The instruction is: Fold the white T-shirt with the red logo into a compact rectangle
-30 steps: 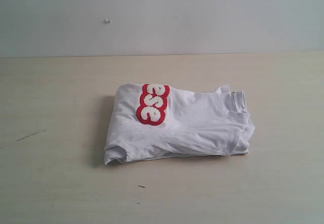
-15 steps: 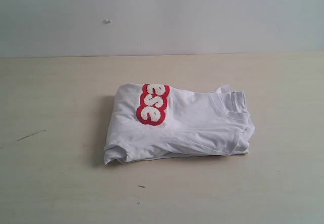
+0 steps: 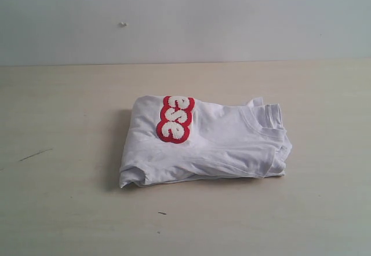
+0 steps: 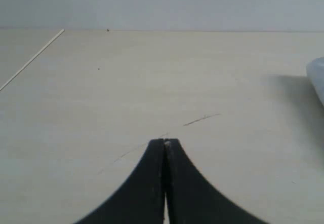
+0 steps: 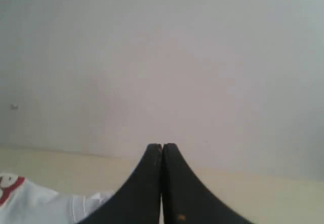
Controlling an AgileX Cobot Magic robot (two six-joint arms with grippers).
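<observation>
Across the pale table [image 3: 58, 209], well apart from both pincers, the white T-shirt [image 3: 226, 143] lies as a squat folded bundle with its collar [image 3: 270, 119] at one end, so the folding looks about finished. Its red logo [image 3: 175, 119] sits on top, only the last letters showing. The left pincer [image 4: 165, 144] hangs shut and empty over bare wood, and the right pincer [image 5: 162, 147], also shut and empty, is still coming down clear of the shirt. Nothing blocks either. A thin scratch [image 4: 201, 119] lies just ahead of the left one.

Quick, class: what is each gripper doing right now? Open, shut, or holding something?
Left gripper: shut, holding nothing.
Right gripper: shut, holding nothing.
</observation>
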